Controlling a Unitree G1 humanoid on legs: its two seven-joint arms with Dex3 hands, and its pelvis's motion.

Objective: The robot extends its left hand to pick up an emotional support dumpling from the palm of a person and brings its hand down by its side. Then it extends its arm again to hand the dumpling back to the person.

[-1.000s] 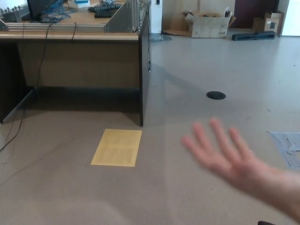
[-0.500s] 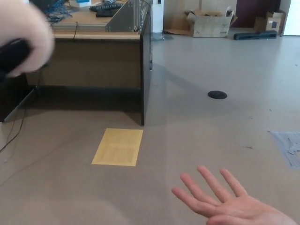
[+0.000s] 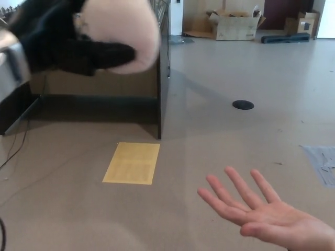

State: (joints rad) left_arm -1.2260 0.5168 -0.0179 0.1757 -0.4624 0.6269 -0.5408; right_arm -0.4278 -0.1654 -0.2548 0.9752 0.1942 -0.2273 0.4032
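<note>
The robot's left hand [image 3: 63,49] fills the upper left of the head view, its black fingers [image 3: 107,55] wrapped round the pale, soft dumpling [image 3: 123,34] and gripping it — the dumpling bulges out to the right of the fingers and above them. The hand and dumpling are close to the camera and blurred, so finer detail cannot be made out. The robot's right hand does not show. Well below and to the right of the left hand, a person's hand [image 3: 261,214] lies palm up, fingers spread, clear of the dumpling. Between the two, lower on the floor [image 3: 235,68], lies a yellow sheet [image 3: 132,163]. Behind the left hand stands a wooden desk [image 3: 104,83]; beyond the dumpling to the right, a black round disc [image 3: 243,105] sits in the floor — farther off, a cardboard box [image 3: 234,25].
</note>
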